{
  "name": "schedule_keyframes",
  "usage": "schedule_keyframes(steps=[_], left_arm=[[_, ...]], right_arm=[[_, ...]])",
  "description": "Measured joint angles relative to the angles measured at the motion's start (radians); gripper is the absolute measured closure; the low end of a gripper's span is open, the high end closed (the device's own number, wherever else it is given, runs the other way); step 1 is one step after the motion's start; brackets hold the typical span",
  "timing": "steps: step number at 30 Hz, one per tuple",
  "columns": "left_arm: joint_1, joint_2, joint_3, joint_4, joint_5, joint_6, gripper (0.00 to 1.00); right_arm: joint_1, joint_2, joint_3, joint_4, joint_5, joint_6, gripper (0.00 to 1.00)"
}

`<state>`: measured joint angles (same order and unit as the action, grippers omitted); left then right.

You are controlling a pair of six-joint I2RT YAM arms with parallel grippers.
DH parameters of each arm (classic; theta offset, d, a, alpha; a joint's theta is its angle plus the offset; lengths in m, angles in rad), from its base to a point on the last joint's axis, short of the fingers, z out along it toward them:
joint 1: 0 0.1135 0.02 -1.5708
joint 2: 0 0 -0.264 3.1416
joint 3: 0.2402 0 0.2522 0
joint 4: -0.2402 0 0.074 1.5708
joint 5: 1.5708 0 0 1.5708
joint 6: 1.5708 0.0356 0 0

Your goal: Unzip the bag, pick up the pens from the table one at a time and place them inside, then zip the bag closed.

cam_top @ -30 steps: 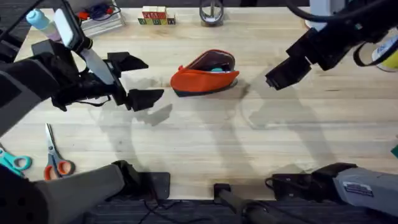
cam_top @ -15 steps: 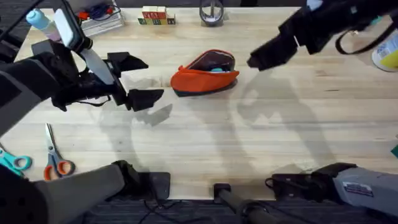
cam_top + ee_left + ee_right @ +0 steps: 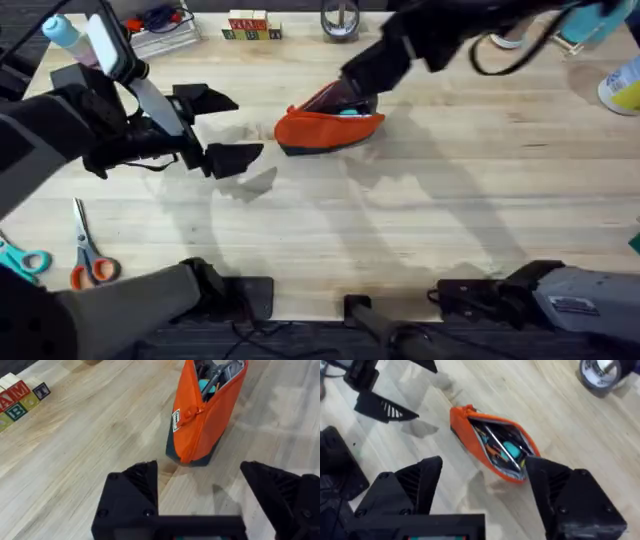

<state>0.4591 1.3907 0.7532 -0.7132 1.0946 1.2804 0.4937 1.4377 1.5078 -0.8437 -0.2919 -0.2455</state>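
Pale plank counter point(image 3: 420, 240) carries the bag point(image 3: 328, 128) at centre rear, upright on its navy base, mouth unzipped. The pens point(image 3: 496, 442) appear to lie inside among other contents. The left gripper point(image 3: 222, 127), fingers apart, hangs beside the bag's near end. The right gripper point(image 3: 485, 485), fingers apart, hovers over the far end. Judged step: closing. Pin the fabric with one gripper, then locate the small orange pull point(image 3: 192, 411) and draw it along the zipper line.
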Motion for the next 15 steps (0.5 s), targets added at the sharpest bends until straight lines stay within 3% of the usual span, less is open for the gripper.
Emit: schedule_keyframes(steps=[8,9,15], left_arm=[[0.0,0.0,0.0,0.0,0.0,0.0,0.007],[0.0,0.0,0.0,0.0,0.0,0.0,0.007],[0.0,0.0,0.0,0.0,0.0,0.0,0.007]], right_arm=[[0.067,0.127,0.03,0.042,0.02,0.041,0.004],[0.081,0.192,0.088,0.041,0.025,0.045,0.003],[0.106,0.305,0.215,0.014,0.031,0.052,0.004]])
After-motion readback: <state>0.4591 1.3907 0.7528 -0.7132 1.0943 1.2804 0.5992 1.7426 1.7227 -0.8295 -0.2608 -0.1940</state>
